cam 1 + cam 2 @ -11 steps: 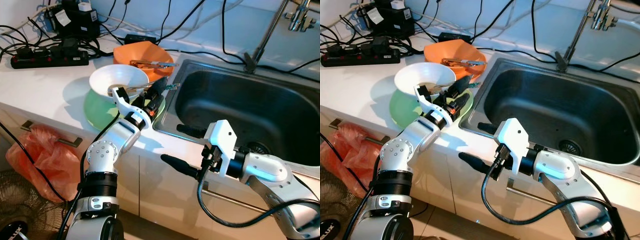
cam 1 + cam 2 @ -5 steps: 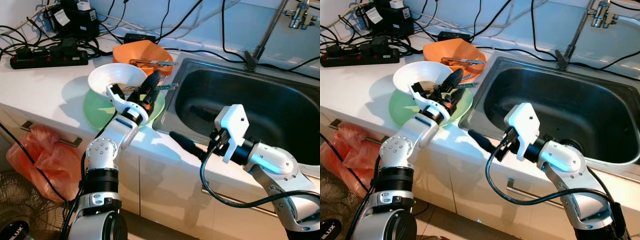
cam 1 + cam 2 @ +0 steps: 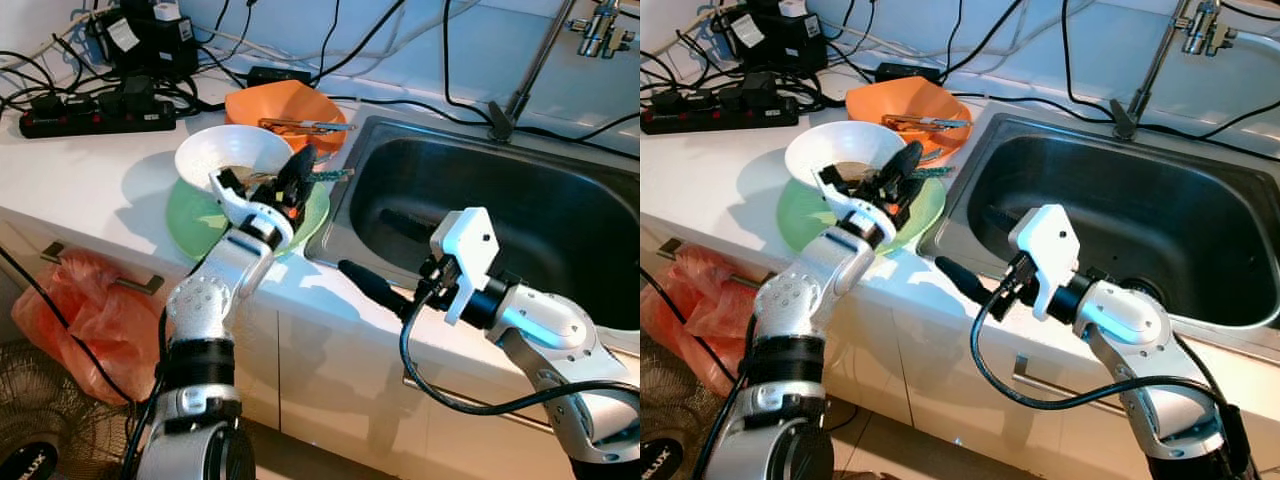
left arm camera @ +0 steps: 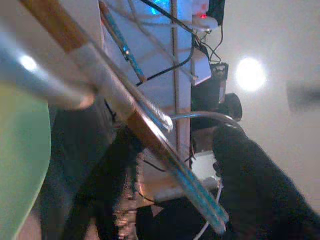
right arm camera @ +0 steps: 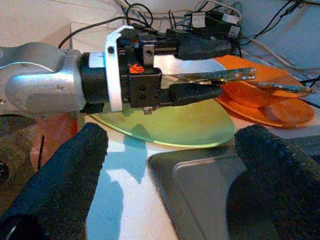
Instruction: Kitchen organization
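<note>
The left gripper (image 3: 297,178) is reaching over the white bowl (image 3: 232,152), which is sitting on the green plate (image 3: 196,218) on the white countertop (image 3: 90,170) just left of the sink (image 3: 560,215). Its two black fingers are lying on either side of a bundle of utensils (image 5: 220,75) (in the left wrist view these are showing as a wooden-and-metal handle and a thin blue-tipped stick crossing between the fingers), with the tips of the bundle (image 3: 338,173) sticking out past the gripper toward the sink; I cannot tell whether the fingers are actually pressing on the bundle or merely bracketing it. Behind the white bowl, an orange bowl (image 3: 285,105) is resting near the sink's back corner with more utensils (image 3: 305,125) lying across it. The right gripper (image 3: 372,257) is hovering over the front edge of the counter at the sink's near rim, its fingers spread wide apart and holding nothing, pointing toward the green plate and the left gripper. A faucet (image 3: 545,55) is rising at the back of the sink, a black power strip (image 3: 95,113) with tangled cables is lying on the far left of the countertop, and an orange plastic bag (image 3: 80,310) is hanging against the cabinet front below.
</note>
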Tool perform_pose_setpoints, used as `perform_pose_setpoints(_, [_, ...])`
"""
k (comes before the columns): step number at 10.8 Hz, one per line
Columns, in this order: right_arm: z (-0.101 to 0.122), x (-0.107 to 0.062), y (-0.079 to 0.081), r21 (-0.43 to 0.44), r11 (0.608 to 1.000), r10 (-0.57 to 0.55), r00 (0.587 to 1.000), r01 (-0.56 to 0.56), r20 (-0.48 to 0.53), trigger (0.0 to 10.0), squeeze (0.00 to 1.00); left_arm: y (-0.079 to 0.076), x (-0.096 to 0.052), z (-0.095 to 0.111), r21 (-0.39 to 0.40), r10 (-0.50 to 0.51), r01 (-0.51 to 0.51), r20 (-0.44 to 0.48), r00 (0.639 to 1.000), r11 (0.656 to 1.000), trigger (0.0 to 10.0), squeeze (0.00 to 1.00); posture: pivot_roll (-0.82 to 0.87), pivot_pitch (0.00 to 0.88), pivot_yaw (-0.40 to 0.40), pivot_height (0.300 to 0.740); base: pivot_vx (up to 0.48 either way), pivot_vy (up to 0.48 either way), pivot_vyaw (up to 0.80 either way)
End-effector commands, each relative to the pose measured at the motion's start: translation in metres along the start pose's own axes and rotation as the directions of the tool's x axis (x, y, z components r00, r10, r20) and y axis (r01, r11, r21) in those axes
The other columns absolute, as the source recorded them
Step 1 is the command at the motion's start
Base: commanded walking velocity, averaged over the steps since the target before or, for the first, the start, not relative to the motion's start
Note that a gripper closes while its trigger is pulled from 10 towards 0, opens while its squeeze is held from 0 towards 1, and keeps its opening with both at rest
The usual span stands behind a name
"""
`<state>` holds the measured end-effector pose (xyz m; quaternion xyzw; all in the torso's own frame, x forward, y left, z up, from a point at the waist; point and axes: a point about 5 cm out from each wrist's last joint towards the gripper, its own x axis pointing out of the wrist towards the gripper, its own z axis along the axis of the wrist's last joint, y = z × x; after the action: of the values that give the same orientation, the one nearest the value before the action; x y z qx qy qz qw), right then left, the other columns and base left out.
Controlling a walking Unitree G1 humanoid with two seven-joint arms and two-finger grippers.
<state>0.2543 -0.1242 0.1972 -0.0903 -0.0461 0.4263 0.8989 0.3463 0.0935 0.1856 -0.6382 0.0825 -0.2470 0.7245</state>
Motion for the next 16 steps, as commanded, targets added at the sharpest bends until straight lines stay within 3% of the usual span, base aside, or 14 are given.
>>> perform_pose_setpoints(1, [0.002, -0.001, -0.005, -0.018, 1.0, -0.024, 1.0, 0.025, 0.007, 10.0, 0.0, 0.003, -0.003, -0.005, -0.016, 0.017, -0.017, -0.008, 1.0, 1.0, 0.0, 0.0, 0.02, 0.038, -0.03, 0.74, 0.0, 0.0, 0.0])
perform_pose_setpoints(5, [0.001, 0.001, -0.006, -0.026, 1.0, -0.018, 1.0, 0.018, 0.008, 10.0, 0.0, -0.003, -0.013, -0.007, -0.02, -0.005, 0.004, -0.044, 0.999, 1.0, 0.0, 0.0, 0.03, 0.033, -0.037, 0.74, 0.0, 0.0, 0.0])
perform_pose_setpoints(13, [-0.001, 0.004, -0.005, -0.026, 1.0, -0.016, 1.0, 0.016, 0.011, 10.0, 0.0, -0.003, -0.014, -0.003, 0.008, 0.003, -0.003, -0.038, 0.999, 1.0, 0.0, 0.0, 0.03, 0.026, -0.039, 0.74, 0.0, 0.0, 0.0])
perform_pose_setpoints(14, [-0.001, 0.004, -0.004, -0.026, 1.0, -0.016, 1.0, 0.016, 0.011, 10.0, 0.0, -0.005, -0.013, -0.004, 0.03, -0.011, 0.013, -0.055, 0.998, 0.999, 0.0, 0.0, 0.03, 0.027, -0.04, 0.74, 0.0, 0.0, 0.0])
perform_pose_setpoints(16, [-0.001, 0.005, -0.005, -0.025, 1.0, -0.018, 1.0, 0.018, 0.014, 10.0, 0.0, -0.015, -0.021, -0.021, 0.204, -0.07, 0.115, -0.215, 0.974, 0.972, 0.0, 0.0, 0.03, 0.026, -0.043, 0.74, 0.0, 0.0, 0.0])
